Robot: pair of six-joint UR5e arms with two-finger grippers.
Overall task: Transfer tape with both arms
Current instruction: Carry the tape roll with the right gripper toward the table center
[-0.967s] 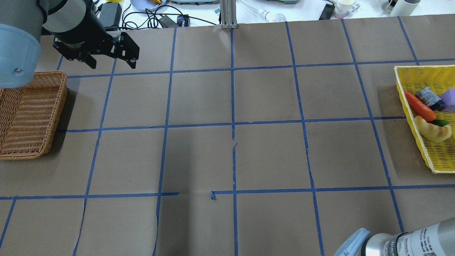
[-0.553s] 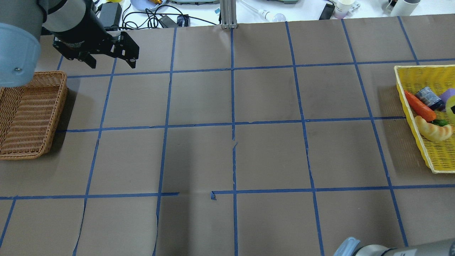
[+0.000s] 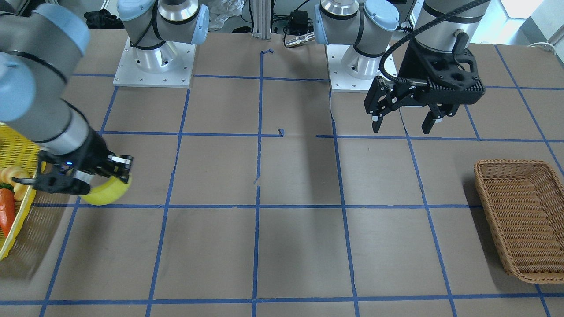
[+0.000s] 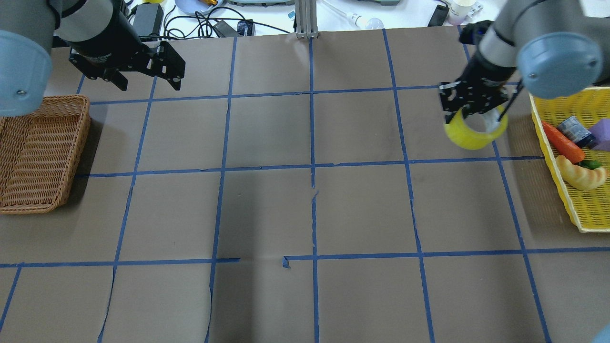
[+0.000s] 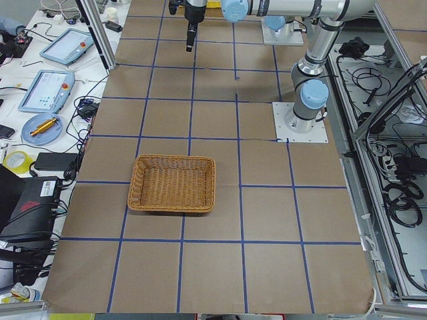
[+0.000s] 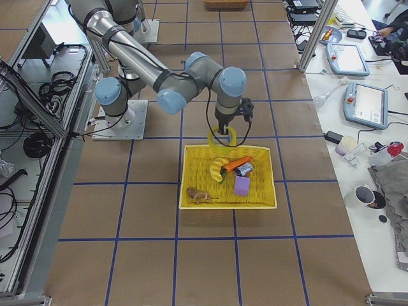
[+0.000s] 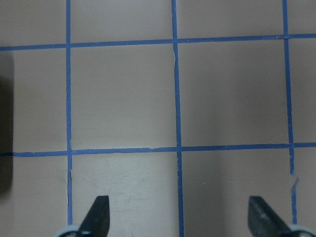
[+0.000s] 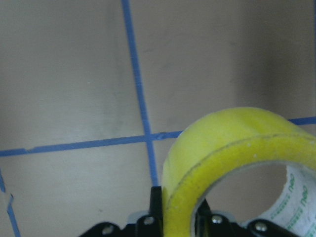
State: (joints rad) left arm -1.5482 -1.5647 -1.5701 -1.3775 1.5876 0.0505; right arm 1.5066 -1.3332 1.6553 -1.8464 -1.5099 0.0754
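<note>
My right gripper is shut on the yellow tape roll and holds it by its rim above the table, just left of the yellow basket. The tape hangs below the fingers, its white core showing. In the front-facing view the tape and the right gripper are at the left. The right wrist view shows the tape close up, pinched at its rim. My left gripper is open and empty, raised over the far left of the table behind the wicker basket. Its fingers are wide apart over bare table.
The yellow basket holds a carrot, a croissant, a small can and a purple block. The wicker basket has nothing in it. Blue tape lines grid the brown table. Cables and devices lie beyond the far edge.
The right gripper, out of view before, has come in over the table left of the yellow basket with the tape in it. The left gripper has barely moved.
</note>
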